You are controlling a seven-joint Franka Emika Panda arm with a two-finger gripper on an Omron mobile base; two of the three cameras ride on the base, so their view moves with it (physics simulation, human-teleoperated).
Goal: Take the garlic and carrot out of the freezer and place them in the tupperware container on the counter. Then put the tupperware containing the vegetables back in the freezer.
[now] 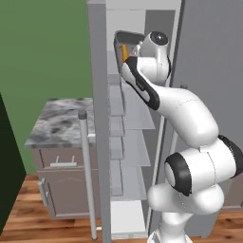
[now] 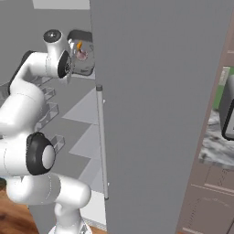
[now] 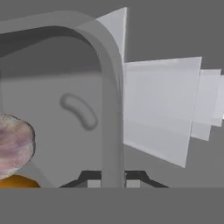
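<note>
Inside the tall light-grey freezer (image 1: 142, 142), my pincer (image 3: 113, 181) pinches the dark-grey tray's rim (image 3: 109, 109); tilting could spill the pinkish garlic (image 3: 13, 146) and orange carrot (image 3: 17, 181).

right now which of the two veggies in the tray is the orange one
The carrot: a small orange piece in the tupperware container held in the hand. The garlic beside it is a pinkish-white bulb.

Tupperware container (image 3: 83, 78) carrying garlic (image 3: 15, 144) and carrot (image 3: 19, 181), raised before slanted freezer shelves (image 1: 137, 116)
</note>
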